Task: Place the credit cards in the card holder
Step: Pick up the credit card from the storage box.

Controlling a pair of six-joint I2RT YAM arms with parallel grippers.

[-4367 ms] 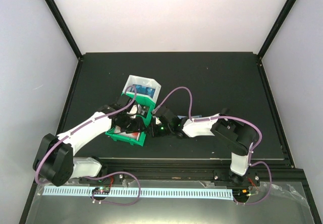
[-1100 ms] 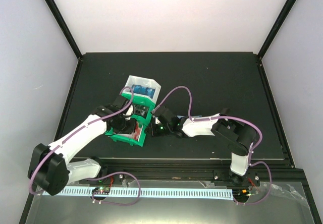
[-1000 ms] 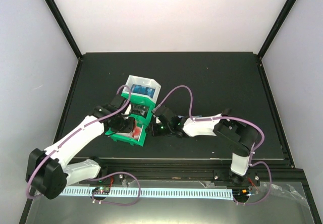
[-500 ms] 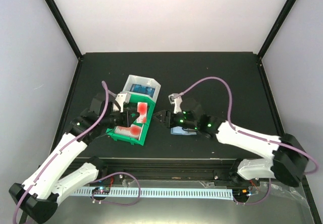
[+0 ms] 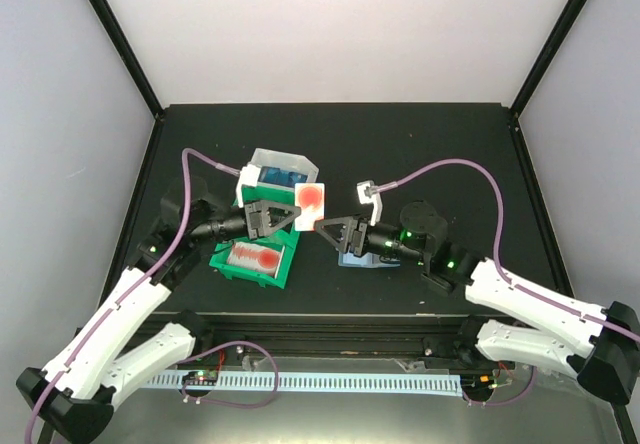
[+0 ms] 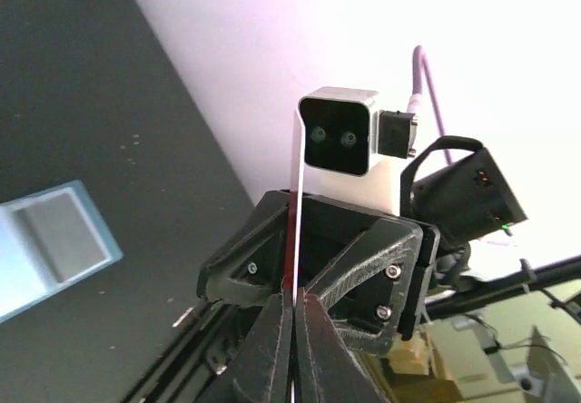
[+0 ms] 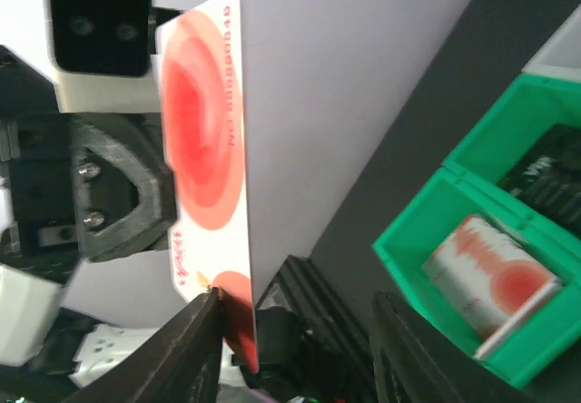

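My left gripper (image 5: 288, 214) is shut on a red-and-white credit card (image 5: 309, 205) and holds it up in the air, right of the bins. In the left wrist view the card (image 6: 293, 230) shows edge-on between the shut fingers. My right gripper (image 5: 333, 230) is open and faces the card. In the right wrist view the card (image 7: 204, 140) has its lower corner at one of my open fingers (image 7: 200, 339). The teal-blue card holder (image 5: 354, 258) lies flat on the table under the right gripper. It also shows in the left wrist view (image 6: 54, 244).
A green bin (image 5: 279, 275) holds another red-and-white card (image 5: 258, 256), which also shows in the right wrist view (image 7: 495, 280). A white bin (image 5: 283, 159) behind it holds blue cards. The black table's near edge lies just in front of the green bin.
My left gripper has lifted the red-and-white card out of the green bin and carried it right, to the right gripper. The right arm has risen, with the card holder still under it.
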